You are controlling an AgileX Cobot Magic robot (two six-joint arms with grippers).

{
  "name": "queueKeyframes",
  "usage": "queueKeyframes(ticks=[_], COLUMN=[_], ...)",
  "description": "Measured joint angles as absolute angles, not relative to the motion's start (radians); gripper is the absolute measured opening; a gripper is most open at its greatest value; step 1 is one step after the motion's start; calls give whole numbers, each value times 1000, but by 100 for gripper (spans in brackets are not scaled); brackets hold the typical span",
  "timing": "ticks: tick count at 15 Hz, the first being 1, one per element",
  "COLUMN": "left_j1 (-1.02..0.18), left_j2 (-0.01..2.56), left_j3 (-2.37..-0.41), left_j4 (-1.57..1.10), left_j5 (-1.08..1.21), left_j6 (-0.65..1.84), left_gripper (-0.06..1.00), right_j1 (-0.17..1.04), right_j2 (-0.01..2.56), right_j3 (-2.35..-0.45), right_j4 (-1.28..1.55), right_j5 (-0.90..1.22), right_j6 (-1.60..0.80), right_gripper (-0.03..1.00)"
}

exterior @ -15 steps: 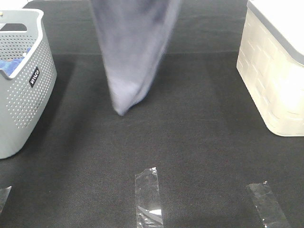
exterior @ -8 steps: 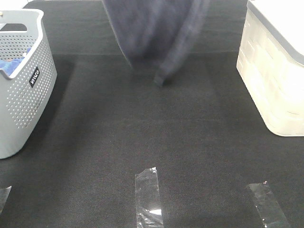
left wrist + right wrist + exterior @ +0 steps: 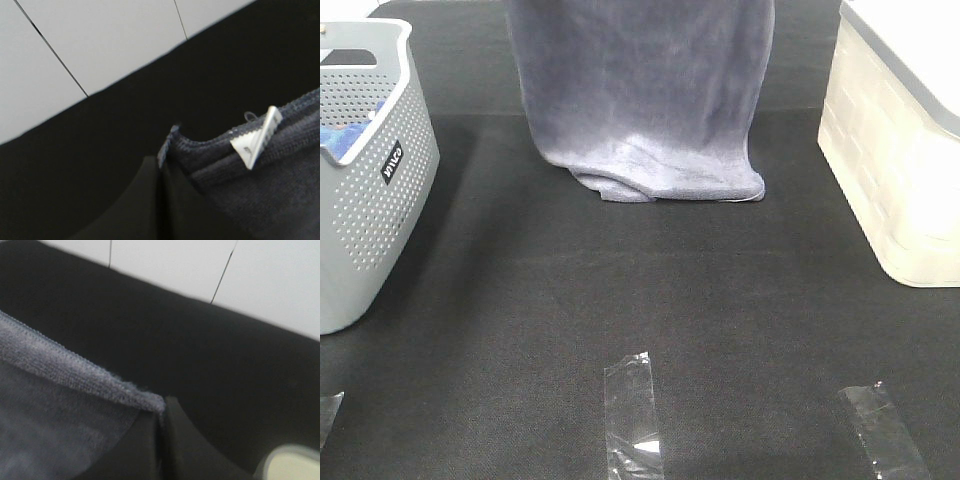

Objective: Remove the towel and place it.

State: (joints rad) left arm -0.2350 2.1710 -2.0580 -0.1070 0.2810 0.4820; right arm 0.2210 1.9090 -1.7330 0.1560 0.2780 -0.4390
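The grey, slightly purplish towel (image 3: 640,90) hangs spread wide from the top of the exterior view, its lower edge bunched on the black table (image 3: 640,300) at the back middle. Both grippers are out of the exterior view. In the left wrist view my left gripper (image 3: 161,165) is shut on one top corner of the towel (image 3: 260,190), beside its white label (image 3: 257,142). In the right wrist view my right gripper (image 3: 161,412) is shut on the other top corner of the towel (image 3: 55,405).
A grey perforated basket (image 3: 365,200) with a bright blue cloth (image 3: 345,135) inside stands at the left edge. A cream box with a grey lid (image 3: 895,150) stands at the right. Strips of clear tape (image 3: 635,415) lie along the table's front.
The towel hung as a narrow bunch above the table. It now hangs spread wide and lower, with its bottom edge resting on the table.
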Motion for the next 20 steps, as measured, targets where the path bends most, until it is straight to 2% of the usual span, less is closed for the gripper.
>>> queueKeyframes(ticks=[3, 4, 7, 8, 10, 13, 15, 20], left_j1=[-231, -227, -227, -227, -227, -238, -271, -353], left_j2=[2166, 2149, 2120, 2120, 2119, 2119, 2117, 1990], left_j3=[-2058, -2058, -2058, -2058, -2058, -2058, -2039, -1735], left_j4=[-165, -254, -333, -333, -346, -349, -316, -221], left_j5=[623, 857, 1091, 1091, 1191, 1206, 1206, 1205], left_j6=[481, 476, 433, 433, 358, 285, 237, 185], left_gripper=[0, 0, 0, 0, 0, 0, 0, 0], right_j1=[219, 217, 215, 215, 215, 215, 215, 215], right_j2=[1894, 1862, 1815, 1815, 1802, 1802, 1800, 1714], right_j3=[-1733, -1733, -1733, -1733, -1733, -1733, -1727, -1518], right_j4=[160, 161, 157, 157, 164, 178, 181, 200], right_j5=[551, 717, 917, 917, 1050, 1197, 1213, 1211], right_j6=[-428, -369, -253, -253, -220, -207, -175, -151], right_gripper=[0, 0, 0, 0, 0, 0, 0, 0])
